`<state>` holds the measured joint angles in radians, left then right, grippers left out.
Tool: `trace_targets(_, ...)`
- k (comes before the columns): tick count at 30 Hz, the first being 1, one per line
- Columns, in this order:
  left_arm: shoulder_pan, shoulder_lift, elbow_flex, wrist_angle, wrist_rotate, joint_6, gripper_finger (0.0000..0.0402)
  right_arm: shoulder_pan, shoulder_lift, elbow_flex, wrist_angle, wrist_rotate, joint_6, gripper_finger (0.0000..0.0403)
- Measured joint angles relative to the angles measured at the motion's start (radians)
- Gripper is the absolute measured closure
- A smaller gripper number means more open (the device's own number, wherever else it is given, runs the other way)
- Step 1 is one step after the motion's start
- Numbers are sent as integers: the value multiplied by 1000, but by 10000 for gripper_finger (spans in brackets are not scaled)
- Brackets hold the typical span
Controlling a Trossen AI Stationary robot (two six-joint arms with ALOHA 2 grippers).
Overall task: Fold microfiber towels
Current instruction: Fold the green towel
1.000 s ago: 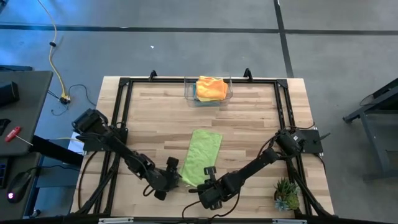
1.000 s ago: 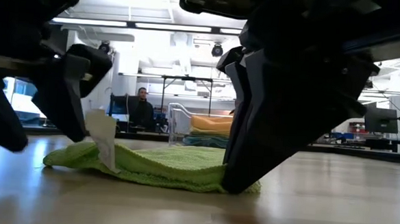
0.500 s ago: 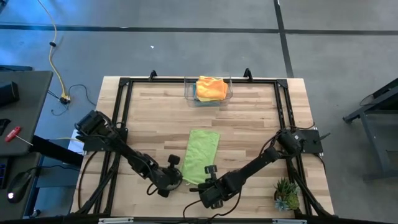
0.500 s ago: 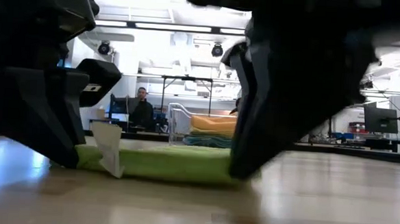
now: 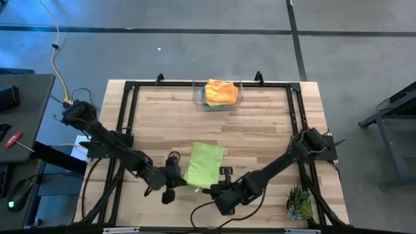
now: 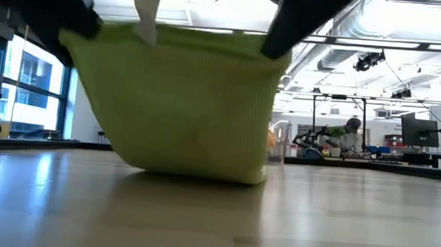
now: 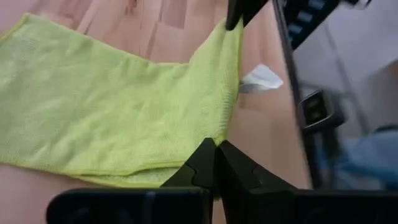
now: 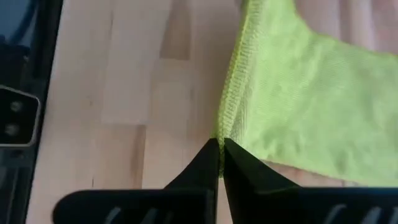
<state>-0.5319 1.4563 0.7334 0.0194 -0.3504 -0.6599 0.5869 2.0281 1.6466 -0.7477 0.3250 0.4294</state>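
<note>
A lime green microfiber towel (image 5: 203,162) lies near the table's near edge, between my two grippers. Its near edge is raised, and its far part (image 6: 195,167) rests on the wood. My left gripper (image 5: 179,179) is shut on the near left corner. My right gripper (image 5: 216,185) is shut on the near right corner. A white label (image 7: 261,78) hangs from the near edge (image 7: 231,74). More towels, orange and yellow on top (image 5: 221,91), sit in the clear bin (image 5: 197,97) at the far edge. My left gripper pinches the towel's near left corner (image 7: 214,135) between its two fingers, slanting down from the table's left side. That corner is lifted clear, and the cloth slopes down from it to the table. My right gripper pinches the near right corner (image 8: 225,132) at the hemmed edge, slanting down from the right and near side. The corner is lifted, and the near edge runs across to my left gripper.
A small green spiky plant (image 5: 299,203) stands at the near right corner. A black frame (image 5: 130,88) runs along the table's edges. Bare wood (image 5: 169,117) lies between the towel and the bin.
My left gripper has shut on the towel's near left corner. Both grippers have then risen, lifting the near edge off the table. The cloth now hangs from them like a curtain, while its far part stays on the wood.
</note>
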Motion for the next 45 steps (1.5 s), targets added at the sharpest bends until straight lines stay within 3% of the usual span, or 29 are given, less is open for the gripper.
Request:
trace_targets(4,-31,-42,0,8,-22,-150,401,14,-27,1,12,5,43,399)
trace_targets(9,-60,-48,-1,-10,-131,-272,401,14,-70,1,4,56,104,399)
trace_targets(13,-39,-48,-1,-39,-257,-369,401,-19,-94,2,-43,94,127,399)
trace_targets(16,-1,-48,-1,-71,-293,-412,401,-61,-93,1,-83,98,148,399)
trace_targets(23,78,-5,-1,-170,-288,-481,401,-164,-85,-28,-51,92,153,399)
trace_targets(34,136,163,-1,-173,-241,-544,398,-299,-85,-241,123,34,141,399)
trace_targets(41,173,163,-1,-187,-228,-520,347,-358,-84,-296,166,19,181,394)
trace_targets(45,195,124,-1,-192,-206,-487,300,-381,-84,-301,168,15,181,357)
